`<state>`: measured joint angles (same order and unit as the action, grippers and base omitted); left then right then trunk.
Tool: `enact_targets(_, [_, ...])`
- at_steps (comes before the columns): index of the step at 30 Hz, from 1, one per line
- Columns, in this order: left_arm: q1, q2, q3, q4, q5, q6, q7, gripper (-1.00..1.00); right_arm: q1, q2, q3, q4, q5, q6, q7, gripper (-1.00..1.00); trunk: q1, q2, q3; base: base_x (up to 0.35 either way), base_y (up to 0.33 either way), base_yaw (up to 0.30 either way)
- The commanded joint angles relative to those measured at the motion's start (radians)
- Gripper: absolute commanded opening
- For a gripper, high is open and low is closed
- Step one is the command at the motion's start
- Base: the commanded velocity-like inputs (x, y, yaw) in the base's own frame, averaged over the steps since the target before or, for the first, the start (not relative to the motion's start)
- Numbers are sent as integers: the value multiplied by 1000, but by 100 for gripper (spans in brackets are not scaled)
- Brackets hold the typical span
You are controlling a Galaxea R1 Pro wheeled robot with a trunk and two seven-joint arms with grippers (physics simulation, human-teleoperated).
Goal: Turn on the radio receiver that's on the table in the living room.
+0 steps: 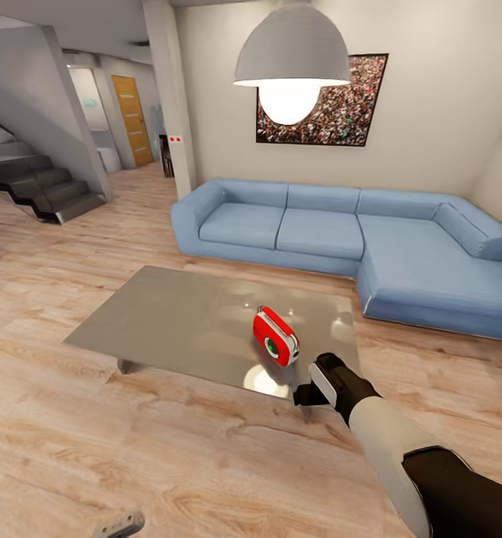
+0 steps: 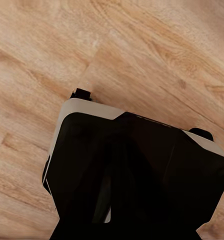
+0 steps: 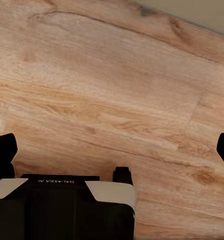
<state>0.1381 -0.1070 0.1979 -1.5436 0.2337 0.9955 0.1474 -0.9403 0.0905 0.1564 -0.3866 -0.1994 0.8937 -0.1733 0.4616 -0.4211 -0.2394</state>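
On a light wood plank floor (image 1: 72, 418), one low rectangular table (image 1: 169, 321) with a glossy grey-brown top is seen. One small red radio receiver (image 1: 276, 337) with white sides is set on the table top near its front right corner, tilted. Behind the table, one blue L-shaped sofa (image 1: 341, 232), one crowd photo (image 1: 333, 101) and one grey pendant lamp (image 1: 292, 48) are shown. The right gripper (image 3: 112, 150) is held spread wide above the floor just beside that corner. Whether the left gripper (image 1: 120, 525) is spread cannot be told.

Head forward-down; both wrists floorward, near floor (image 3: 112, 90).
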Motion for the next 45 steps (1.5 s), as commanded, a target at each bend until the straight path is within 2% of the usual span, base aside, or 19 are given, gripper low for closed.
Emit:
enact_targets(1, [0,0,0,0,0,0,1,-100,0,0,0,2,0,0,0,100,0,0,0,-350,0,0])
enact_targets(10, [0,1,0,0,1,0,1,-100,0,0,0,13,0,-1,0,100,0,0,0,-180,0,0])
enact_targets(15, [0,3,3,3,-1,0,1,-100,0,0,0,52,1,-6,1,100,0,0,0,-4,0,0])
enact_targets(19, [0,4,2,41,-2,-5,0,-100,0,-5,0,101,5,-9,0,100,0,0,0,0,0,0])
enact_targets(29, [0,4,5,71,-3,-10,1,-100,0,-49,2,204,8,-63,-2,100,0,0,0,0,0,0])
enact_targets(32, [0,5,18,76,-4,-10,0,-100,1,-60,4,233,15,-65,-2,100,0,0,0,0,0,0])
enact_targets(35, [0,9,28,96,-4,-12,1,-100,1,-82,4,275,51,-82,-2,100,0,0,0,0,0,0])
enact_targets(39, [-5,65,32,162,5,-16,-3,-100,4,-129,5,354,116,-205,-2,100,0,0,0,0,0,0])
enact_targets(42, [-9,93,32,209,40,-21,-3,-100,5,-169,4,397,132,-239,0,100,0,0,0,0,0,0])
enact_targets(45, [-10,117,32,259,53,-40,-3,-100,16,-210,3,411,135,-247,6,100,0,0,0,0,0,0])
